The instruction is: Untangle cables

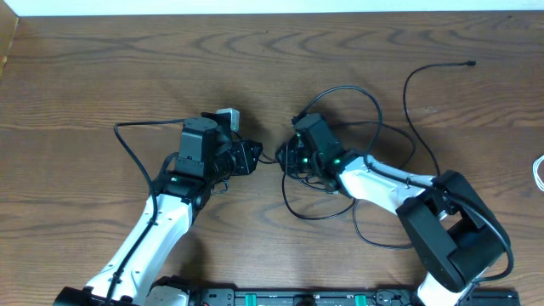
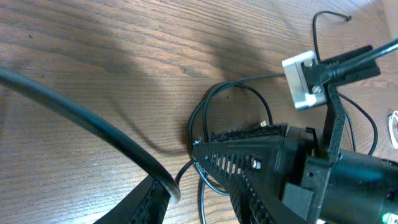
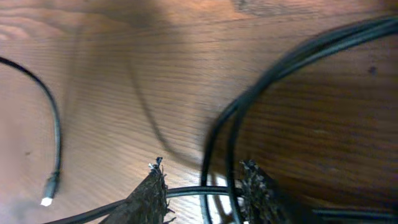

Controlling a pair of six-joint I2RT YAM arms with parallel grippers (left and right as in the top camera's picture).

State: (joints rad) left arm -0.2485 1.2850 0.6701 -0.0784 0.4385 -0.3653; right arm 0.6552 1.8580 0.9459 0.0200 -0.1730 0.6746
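Thin black cables [image 1: 379, 127] lie looped and crossed on the wooden table, right of centre. One strand runs up to a small plug [image 1: 472, 63] at the far right. My left gripper [image 1: 255, 157] and right gripper [image 1: 285, 160] face each other, tips almost meeting, at the tangle's left edge. In the left wrist view the left gripper [image 2: 198, 194] is open, with one thin cable [image 2: 201, 202] passing loosely between its fingers. The right gripper [image 3: 202, 183] is open around two upright strands [image 3: 206, 149], and a third strand crosses between its fingertips. A white cable [image 1: 539, 174] peeks in at the right edge.
A thick black arm cord [image 2: 81, 115] sweeps across the left wrist view. The right wrist's silver camera block [image 2: 303, 79] sits close ahead of the left gripper. A loose cable end with a small plug [image 3: 50, 185] lies left of the right gripper.
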